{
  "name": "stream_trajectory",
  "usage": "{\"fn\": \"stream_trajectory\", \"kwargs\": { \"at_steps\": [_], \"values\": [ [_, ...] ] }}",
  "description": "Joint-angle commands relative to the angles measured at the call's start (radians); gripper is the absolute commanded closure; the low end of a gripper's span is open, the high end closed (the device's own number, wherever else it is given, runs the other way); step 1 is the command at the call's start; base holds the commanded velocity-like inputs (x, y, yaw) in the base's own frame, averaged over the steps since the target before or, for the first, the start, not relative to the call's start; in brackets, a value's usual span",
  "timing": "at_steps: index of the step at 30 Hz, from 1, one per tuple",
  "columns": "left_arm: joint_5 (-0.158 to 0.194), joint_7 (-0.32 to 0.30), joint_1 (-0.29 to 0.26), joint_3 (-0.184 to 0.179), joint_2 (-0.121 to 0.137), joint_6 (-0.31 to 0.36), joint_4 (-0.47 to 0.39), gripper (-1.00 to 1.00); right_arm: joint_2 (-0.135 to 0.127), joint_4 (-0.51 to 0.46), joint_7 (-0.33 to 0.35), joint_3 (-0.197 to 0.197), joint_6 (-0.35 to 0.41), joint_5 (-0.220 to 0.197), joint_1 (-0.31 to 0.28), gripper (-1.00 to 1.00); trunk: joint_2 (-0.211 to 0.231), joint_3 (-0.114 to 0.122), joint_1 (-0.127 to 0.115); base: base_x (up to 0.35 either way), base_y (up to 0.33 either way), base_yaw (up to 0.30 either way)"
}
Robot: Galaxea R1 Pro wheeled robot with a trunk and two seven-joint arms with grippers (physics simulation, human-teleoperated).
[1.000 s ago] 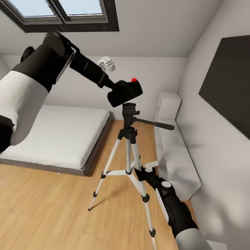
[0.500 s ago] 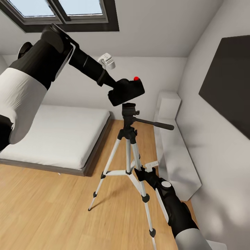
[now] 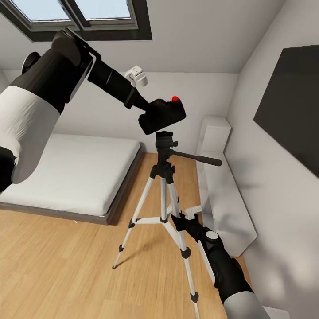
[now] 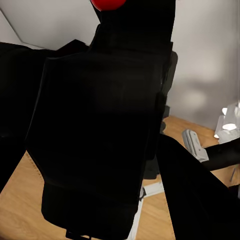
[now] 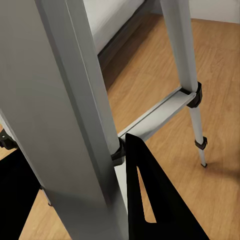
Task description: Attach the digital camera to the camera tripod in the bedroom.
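The digital camera [image 3: 162, 116], a black box with a red button [image 3: 175, 98], hangs tilted just above the black head [image 3: 165, 141] of the camera tripod [image 3: 164, 195]. My left gripper [image 3: 148, 114] is shut on the camera, its black fingers showing on either side. In the left wrist view the camera [image 4: 100, 125] is close up and dark. The pan handle [image 3: 199, 158] points right. My right gripper [image 3: 179, 220] is shut on a silver tripod leg [image 5: 75, 115], which runs between its black fingers [image 5: 150, 200].
The grey-framed white bed [image 3: 66, 173] lies left of the tripod. A white low cabinet [image 3: 223, 195] runs along the right wall under the black TV [image 3: 292, 106]. The skylight [image 3: 79, 17] is overhead. Open wooden floor [image 3: 57, 266] lies in front.
My left arm has carried the camera slightly right and up, so it now sits more squarely over the tripod head. The right arm and tripod have not moved.
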Motion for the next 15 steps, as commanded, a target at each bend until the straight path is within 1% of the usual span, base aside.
{"fn": "stream_trajectory", "kwargs": {
  "at_steps": [1,10,15],
  "values": [
    [-0.006,-0.009,-0.001,-0.001,0.001,0.008,0.000,1.00,0.000,0.012,0.006,-0.003,0.004,0.024,-0.001,1.00,-0.002,-0.002,0.001,0.000,0.000,0.000],
    [-0.003,0.002,-0.001,-0.001,-0.004,0.005,0.009,1.00,-0.001,0.005,0.006,-0.003,0.004,0.025,-0.001,1.00,-0.002,-0.002,0.001,0.000,0.000,0.000],
    [0.001,0.004,-0.001,0.002,-0.004,0.005,0.037,1.00,0.000,0.004,0.006,-0.004,0.004,0.026,-0.001,1.00,-0.002,-0.002,0.001,0.000,0.000,0.000]
  ]
}}
